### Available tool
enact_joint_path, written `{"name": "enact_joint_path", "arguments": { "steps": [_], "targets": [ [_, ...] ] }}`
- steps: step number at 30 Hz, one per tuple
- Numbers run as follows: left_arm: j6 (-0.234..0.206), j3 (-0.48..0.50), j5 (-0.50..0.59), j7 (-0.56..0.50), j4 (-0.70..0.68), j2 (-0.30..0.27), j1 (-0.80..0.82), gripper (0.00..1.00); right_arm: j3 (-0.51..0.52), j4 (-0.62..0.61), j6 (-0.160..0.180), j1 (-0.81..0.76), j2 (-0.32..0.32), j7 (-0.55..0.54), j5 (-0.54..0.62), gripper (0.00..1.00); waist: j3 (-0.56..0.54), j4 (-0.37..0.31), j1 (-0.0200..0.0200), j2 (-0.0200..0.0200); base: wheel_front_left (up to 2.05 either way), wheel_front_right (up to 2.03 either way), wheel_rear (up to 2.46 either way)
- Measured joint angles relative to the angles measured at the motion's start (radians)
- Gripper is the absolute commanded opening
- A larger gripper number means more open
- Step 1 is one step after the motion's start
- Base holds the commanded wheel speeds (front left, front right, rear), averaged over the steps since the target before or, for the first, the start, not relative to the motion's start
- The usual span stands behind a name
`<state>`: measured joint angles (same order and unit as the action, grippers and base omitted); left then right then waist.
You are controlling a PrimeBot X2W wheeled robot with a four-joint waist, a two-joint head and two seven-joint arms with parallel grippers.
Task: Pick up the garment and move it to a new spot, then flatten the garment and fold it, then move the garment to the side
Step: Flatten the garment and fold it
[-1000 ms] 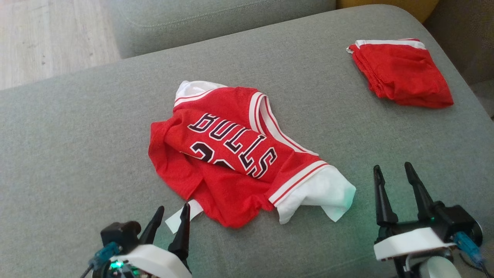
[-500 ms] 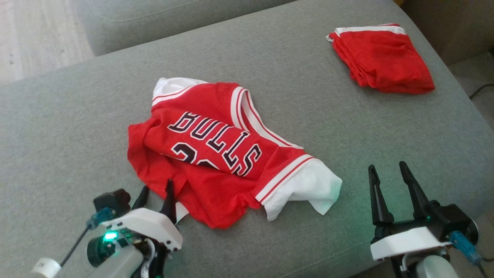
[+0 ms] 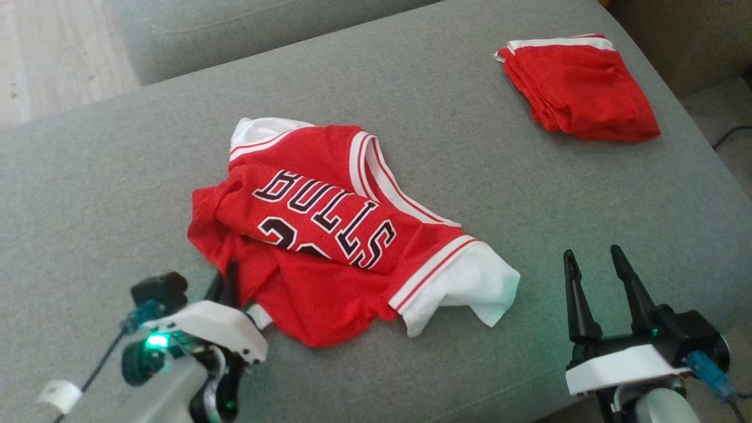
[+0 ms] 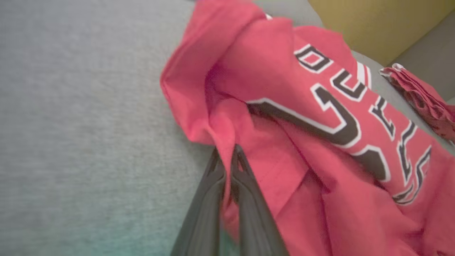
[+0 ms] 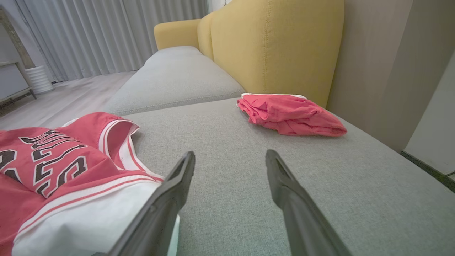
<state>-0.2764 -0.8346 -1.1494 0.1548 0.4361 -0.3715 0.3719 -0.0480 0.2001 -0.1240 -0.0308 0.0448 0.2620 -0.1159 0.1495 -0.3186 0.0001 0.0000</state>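
A second ago the left gripper (image 3: 226,282) had its two fingers spread at the near corner of the jersey (image 3: 329,229). Now they have come together. In the left wrist view a ridge of red cloth runs between the closed fingertips, so this gripper is clamped on the jersey's edge. The cloth just ahead of the fingertips has bunched into a raised fold. A white tab (image 3: 260,315) of the hem peeks out just to the right of the gripper's body.

This looks like the grasp that starts the pick-up. The jersey is caught but not yet raised: apart from the pinched fold, it lies crumpled on the sofa cushion (image 3: 106,176), lettering up. Moving, flattening and folding all appear still to be done. With only one corner held, the rest will probably trail when the arm lifts.

The left arm sits low, with its forearm angled in over the cushion and its fingers pointing forward into the cloth. The right gripper (image 3: 590,255) hangs over bare cushion with its fingers wide apart and nothing between them. From that gripper the jersey's white sleeve (image 5: 92,213) lies to the left, just beside its left finger. A folded red garment (image 5: 289,115) lies ahead and slightly right, well apart, and touches neither gripper.
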Motion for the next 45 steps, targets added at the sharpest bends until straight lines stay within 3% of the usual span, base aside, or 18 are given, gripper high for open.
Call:
{"name": "enact_joint_path", "arguments": {
  "steps": [4,12,14,18,25,27,28,29,40,41,42,43,44,45],
  "targets": [
    [-0.033,0.023,0.016,0.019,-0.072,-0.052,0.0,0.0,0.002,0.002,0.0,-0.001,0.0,0.0,0.0,1.0,-0.009,0.017,0.0,0.0,0.0,0.0,0.0],
    [-0.169,0.063,0.04,-0.029,-0.471,-0.302,-0.078,0.0,0.01,0.003,0.0,-0.015,0.0,0.0,0.0,1.0,-0.039,0.074,-0.0001,0.0,0.0,0.0,0.0],
    [-0.231,0.062,0.038,-0.049,-0.613,-0.37,-0.179,0.0,0.011,0.003,0.0,-0.031,0.0,0.0,0.0,1.0,-0.043,0.102,-0.0001,0.0,0.0,0.0,0.0],
    [-0.296,0.062,0.013,-0.049,-0.734,-0.408,-0.288,0.0,0.008,0.003,0.0,-0.033,0.0,0.0,0.0,1.0,-0.04,0.141,-0.0001,0.0,0.0,0.0,0.0],
    [-0.303,0.051,0.004,-0.086,-0.715,-0.403,-0.3,0.0,-0.015,0.005,0.0,-0.017,0.0,0.0,0.002,1.0,-0.017,0.186,0.0,0.0,0.0,0.0,0.0],
    [-0.305,0.049,0.005,-0.088,-0.659,-0.392,-0.281,0.47,-0.019,0.005,0.0,-0.006,0.0,0.0,0.002,1.0,-0.01,0.183,-0.0001,0.0,0.0,0.0,0.0],
    [-0.306,0.044,0.012,-0.09,-0.629,-0.393,-0.27,0.85,-0.022,0.005,0.0,0.0,0.0,0.0,0.002,1.0,-0.007,0.179,-0.0001,0.0,0.0,0.0,0.0],
    [-0.31,0.04,0.022,-0.091,-0.604,-0.394,-0.262,1.0,-0.025,0.005,0.0,0.004,0.0,0.0,0.002,1.0,-0.003,0.175,-0.0001,0.0,0.0,0.0,0.0],
    [-0.295,0.057,0.019,-0.075,-0.578,-0.381,-0.25,1.0,-0.018,0.009,0.0,-0.001,0.0,0.0,-0.009,1.0,0.024,0.145,0.0,0.0,0.0,0.0,0.0],
    [-0.295,0.057,0.019,-0.076,-0.578,-0.381,-0.248,0.95,-0.018,0.009,0.0,0.0,0.0,0.0,-0.009,1.0,0.025,0.144,-0.0001,0.0,0.0,0.0,0.0],
    [-0.294,0.057,0.018,-0.076,-0.578,-0.381,-0.245,0.47,-0.018,0.008,0.0,0.0,0.0,0.0,-0.009,1.0,0.027,0.143,-0.0001,0.0,0.0,0.0,0.0],
    [-0.285,0.056,0.018,-0.082,-0.575,-0.381,-0.24,0.16,-0.018,0.008,0.0,0.001,0.0,0.0,-0.009,1.0,0.029,0.142,-0.0001,0.0,0.0,0.0,0.0],
    [-0.277,0.056,0.018,-0.086,-0.571,-0.381,-0.233,0.0,-0.02,0.008,0.0,0.002,0.0,0.0,-0.01,1.0,0.031,0.14,-0.0001,0.0,0.0,0.0,0.0],
    [-0.276,0.055,0.018,-0.088,-0.568,-0.381,-0.227,0.0,-0.021,0.008,0.0,0.004,0.0,0.0,-0.011,1.0,0.034,0.139,0.0,0.0,0.0,0.0,0.0]
  ]
}}
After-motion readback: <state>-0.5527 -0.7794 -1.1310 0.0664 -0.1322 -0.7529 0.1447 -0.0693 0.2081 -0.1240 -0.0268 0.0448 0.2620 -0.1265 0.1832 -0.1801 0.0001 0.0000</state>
